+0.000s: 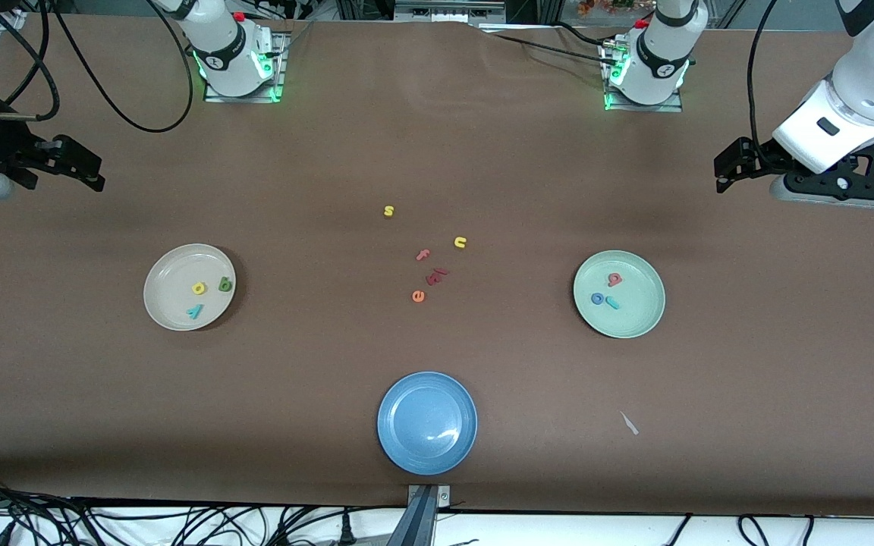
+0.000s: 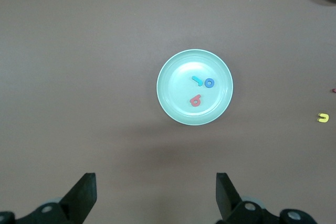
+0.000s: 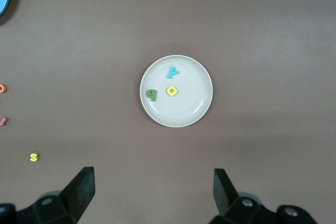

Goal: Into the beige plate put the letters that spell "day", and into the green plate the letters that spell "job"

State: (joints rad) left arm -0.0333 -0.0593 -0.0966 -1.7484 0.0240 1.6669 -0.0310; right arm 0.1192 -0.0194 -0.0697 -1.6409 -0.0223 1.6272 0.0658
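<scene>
The beige plate [image 1: 168,297] [image 3: 195,103] lies toward the right arm's end of the table and holds the dark green d [image 1: 224,285] [image 3: 151,94], the yellow a [image 1: 199,288] [image 3: 171,91] and the teal y [image 1: 195,311] [image 3: 172,72]. Toward the left arm's end, the green plate [image 1: 640,309] [image 2: 176,103] holds the salmon b [image 1: 615,279] [image 2: 196,100], the blue o [image 1: 597,299] [image 2: 209,83] and the teal j [image 1: 612,303] [image 2: 198,81]. My right gripper [image 1: 77,161] [image 3: 153,178] hangs open and empty, high over bare table beside the beige plate. My left gripper [image 1: 729,165] [image 2: 156,182] hangs open and empty beside the green plate.
A blue plate [image 1: 427,447] lies near the table's front edge at mid-table. Loose letters lie in the middle: a yellow s [image 1: 388,211], a yellow u [image 1: 460,243], a pink f [image 1: 422,255], dark red pieces [image 1: 437,274] and an orange e [image 1: 418,296]. A white scrap [image 1: 629,423] lies nearer the camera than the green plate.
</scene>
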